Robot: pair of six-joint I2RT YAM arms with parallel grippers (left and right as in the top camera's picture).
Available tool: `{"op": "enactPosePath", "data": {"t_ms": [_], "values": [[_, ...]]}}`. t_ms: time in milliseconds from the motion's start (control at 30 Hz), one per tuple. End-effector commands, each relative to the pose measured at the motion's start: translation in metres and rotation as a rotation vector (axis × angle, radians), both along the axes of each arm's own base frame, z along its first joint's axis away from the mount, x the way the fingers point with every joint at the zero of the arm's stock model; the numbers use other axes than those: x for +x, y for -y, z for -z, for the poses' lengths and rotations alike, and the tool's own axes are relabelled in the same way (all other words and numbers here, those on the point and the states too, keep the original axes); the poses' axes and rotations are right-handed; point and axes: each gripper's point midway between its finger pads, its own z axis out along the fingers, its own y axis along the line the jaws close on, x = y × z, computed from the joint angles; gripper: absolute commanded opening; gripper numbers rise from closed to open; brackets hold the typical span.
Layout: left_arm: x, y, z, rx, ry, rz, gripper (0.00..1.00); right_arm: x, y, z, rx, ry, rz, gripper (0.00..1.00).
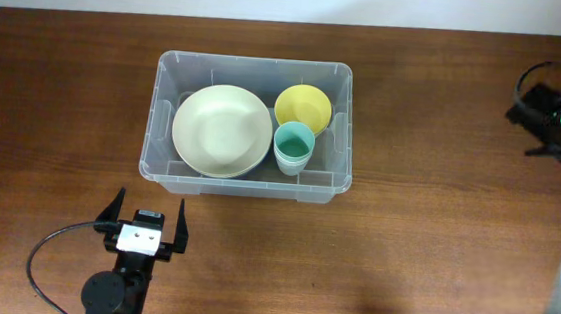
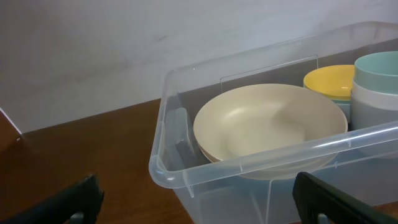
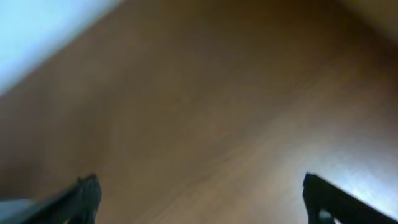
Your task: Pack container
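The container point(image 1: 254, 65) sat mid-desk point(image 1: 54, 109), holding plates, bowls point(image 1: 302, 107) and cups point(image 1: 293, 146). My left end effector point(image 1: 148, 217) gaped open near it; my right end effector point(image 3: 202, 202), fingers likewise apart, was at the right.

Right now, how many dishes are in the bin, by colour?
Cream: 2, the stacked plates
Yellow: 1, the bowl
Teal: 2, the cup and the bowl under the yellow one
White: 1, the cup under the teal one
Total: 6 showing in the bin; I cannot tell whether anything else is stacked beneath them.
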Motion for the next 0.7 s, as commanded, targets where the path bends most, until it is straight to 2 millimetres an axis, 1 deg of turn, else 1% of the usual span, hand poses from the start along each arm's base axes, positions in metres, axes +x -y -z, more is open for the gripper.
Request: {"op": "enactPosePath", "data": {"t_ms": [0,67,133,200,267,333,433,533,667], "values": [[0.0,-0.001,0.001,0.012,0.0,-0.001,1.0,-0.013,-0.034,-0.017,-0.043,0.155,-0.074,0.99],[0.0,-0.001,0.001,0.012,0.0,-0.001,1.0,-0.016,-0.05,-0.023,-0.066,0.269,-0.116,0.99],[0.0,-0.001,0.001,0.012,0.0,-0.001,1.0,-0.022,-0.064,-0.023,-0.08,0.363,-0.151,0.99],[0.0,-0.001,0.001,0.012,0.0,-0.001,1.0,-0.033,-0.075,-0.017,-0.09,0.436,-0.181,0.99],[0.0,-0.001,0.001,0.012,0.0,-0.001,1.0,-0.05,-0.086,-0.003,-0.096,0.511,-0.209,0.99],[0.0,-0.001,0.001,0.012,0.0,-0.001,1.0,-0.066,-0.091,0.017,-0.102,0.569,-0.221,0.99],[0.0,-0.001,0.001,0.012,0.0,-0.001,1.0,-0.083,-0.093,0.036,-0.111,0.649,-0.224,0.99],[0.0,-0.001,0.001,0.012,0.0,-0.001,1.0,-0.096,-0.094,0.054,-0.123,0.716,-0.223,0.99],[0.0,-0.001,0.001,0.012,0.0,-0.001,1.0,-0.107,-0.095,0.073,-0.134,0.781,-0.221,0.99]]}}
